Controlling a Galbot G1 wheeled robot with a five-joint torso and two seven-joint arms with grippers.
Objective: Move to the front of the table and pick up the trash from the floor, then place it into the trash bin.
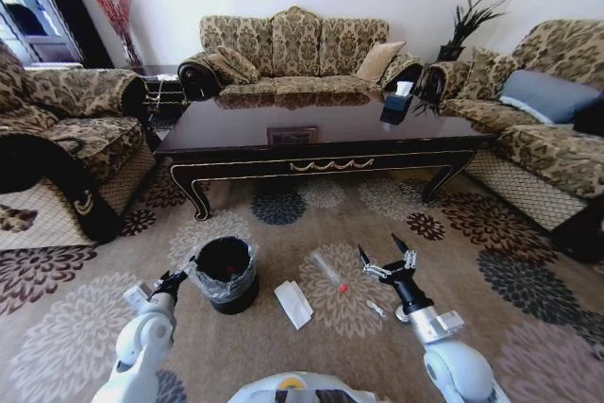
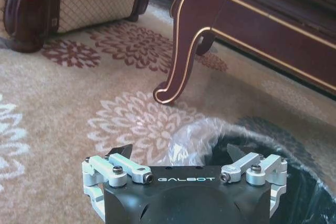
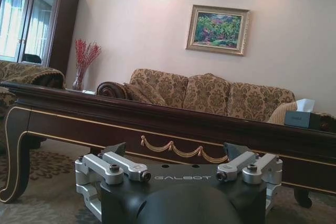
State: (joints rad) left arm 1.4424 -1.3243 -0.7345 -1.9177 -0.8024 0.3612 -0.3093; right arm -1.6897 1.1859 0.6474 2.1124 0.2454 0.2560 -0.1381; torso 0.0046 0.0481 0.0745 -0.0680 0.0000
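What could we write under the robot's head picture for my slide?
Robot before the table, open right gripper above the carpet trash, left gripper beside the trash bin.

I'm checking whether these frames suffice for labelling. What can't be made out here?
- Inside of the trash bin: head view, dark, contents unclear.
- Tiny pale bits by the right gripper: head view, too small to identify.
- Left gripper fingertips: left wrist view, cut off behind its own housing.
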